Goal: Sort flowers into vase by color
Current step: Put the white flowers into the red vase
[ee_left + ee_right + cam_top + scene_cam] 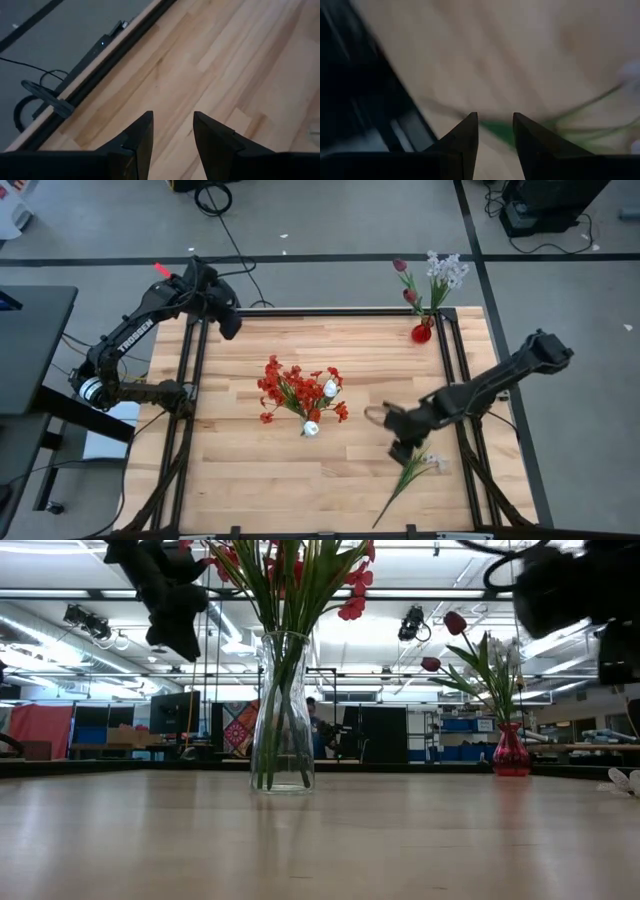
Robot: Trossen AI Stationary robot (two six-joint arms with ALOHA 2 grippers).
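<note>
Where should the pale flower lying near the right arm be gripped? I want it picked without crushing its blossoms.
Probably the bare green stem of the pale flower at mid-length, coming straight down from above. It lies flat on the table, blossoms toward the right edge, stem trailing toward the front edge. The right end effector, open, hovers above the leafy part.

Black arms (140, 330), white "TROSSEN" lettering

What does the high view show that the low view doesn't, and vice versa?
High view only: a pale flower stem lying flat on the table under the right gripper, jaws open and empty; left gripper over the far-left corner.
Low view only: the clear glass vase body, and the room behind.
Both: red flowers in that vase, small red vase with tulips and pale sprays.
</note>
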